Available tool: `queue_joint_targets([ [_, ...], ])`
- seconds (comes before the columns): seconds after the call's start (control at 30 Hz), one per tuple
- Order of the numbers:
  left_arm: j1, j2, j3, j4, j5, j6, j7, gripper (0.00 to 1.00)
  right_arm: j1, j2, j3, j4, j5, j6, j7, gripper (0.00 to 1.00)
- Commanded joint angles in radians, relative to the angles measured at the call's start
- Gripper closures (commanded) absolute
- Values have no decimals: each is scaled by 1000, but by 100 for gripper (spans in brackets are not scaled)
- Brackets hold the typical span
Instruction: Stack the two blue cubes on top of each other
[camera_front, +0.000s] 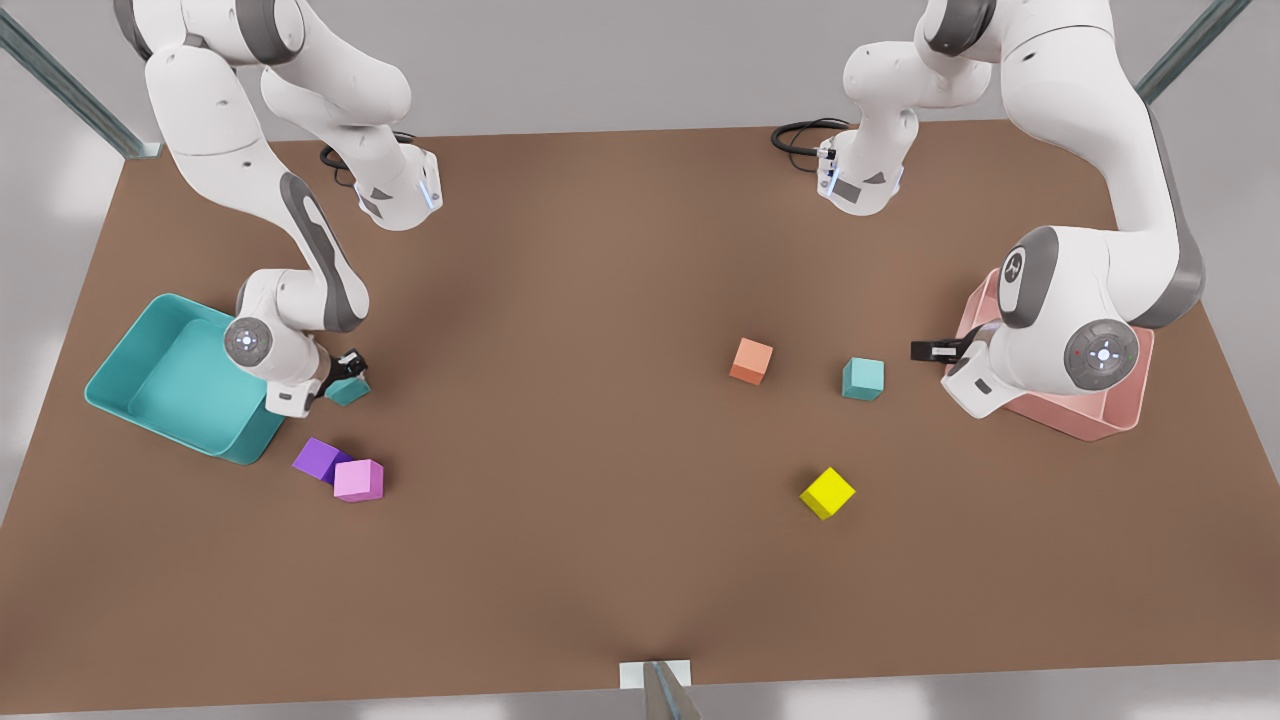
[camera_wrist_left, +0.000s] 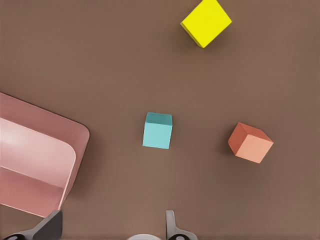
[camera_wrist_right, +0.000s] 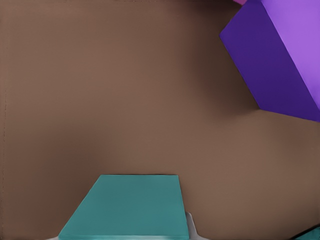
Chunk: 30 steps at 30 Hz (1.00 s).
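One blue cube (camera_front: 862, 379) rests on the brown table (camera_front: 600, 560) toward the front view's right; the left wrist view looks down on this blue cube (camera_wrist_left: 157, 130). My left gripper (camera_front: 932, 350) hovers beside it, over the pink bin's edge, and in the left wrist view the left gripper (camera_wrist_left: 112, 232) is open and holds nothing. The other blue cube (camera_front: 349, 390) lies by the teal bin at the front view's left. My right gripper (camera_front: 349, 374) is shut on it, and one finger (camera_wrist_right: 191, 229) presses against the blue cube's (camera_wrist_right: 127, 207) side.
A teal bin (camera_front: 150, 395) stands at the front view's left and a pink bin (camera_front: 1100, 415) at its right. A purple cube (camera_front: 318, 458) and a pink cube (camera_front: 358, 480) touch near the right gripper. An orange cube (camera_front: 751, 360) and a yellow cube (camera_front: 827, 492) lie near the free blue cube.
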Motion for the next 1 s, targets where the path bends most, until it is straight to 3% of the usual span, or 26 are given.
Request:
queue_joint_targets([
  [0.0, 1, 2, 0, 0, 1, -1, 0, 0, 11, -7, 6, 6, -2, -36, 6, 29],
  [0.23, 2, 11, 0, 0, 1, -1, 0, 0, 34, -56, 287, 60, 5, -166, 305, 28],
  [0.37, 1, 4, 0, 17, 1, -1, 0, 0, 345, -17, 293, 222, 5, -240, 733, 28],
  [0.5, 11, 0, 8, 106, -49, -47, 5, 0, 580, 216, 287, 535, -8, -272, 1073, 28],
  [0.57, 34, -9, 6, 91, -47, -62, 16, 0, 663, 388, 284, 781, -74, -324, 1228, 28],
  [0.6, 39, -50, 11, -41, -49, 85, 29, 0, 687, 463, 284, 885, -84, -344, 1265, 28],
  [0.63, 16, -144, 11, -374, -50, 421, 39, 0, 713, 524, 276, 966, -97, -346, 1285, 28],
  [0.67, -24, -128, 9, -458, -53, 528, 78, 0, 722, 584, 276, 1043, -123, -352, 1308, 28],
  [0.8, -47, -29, 6, -650, -56, 932, 101, 0, 722, 647, 252, 1137, -124, -352, 1307, 28],
  [0.87, -45, 2, 6, -650, -53, 952, 103, 0, 718, 648, 244, 1141, -124, -352, 1302, 17],
  [0.9, -53, 17, 6, -650, -53, 952, 103, 0, 718, 648, 244, 1141, -124, -352, 1304, 0],
  [0.97, -53, 36, 6, -650, -49, 952, 104, 0, 716, 647, 244, 1141, -124, -352, 1302, 0],
])
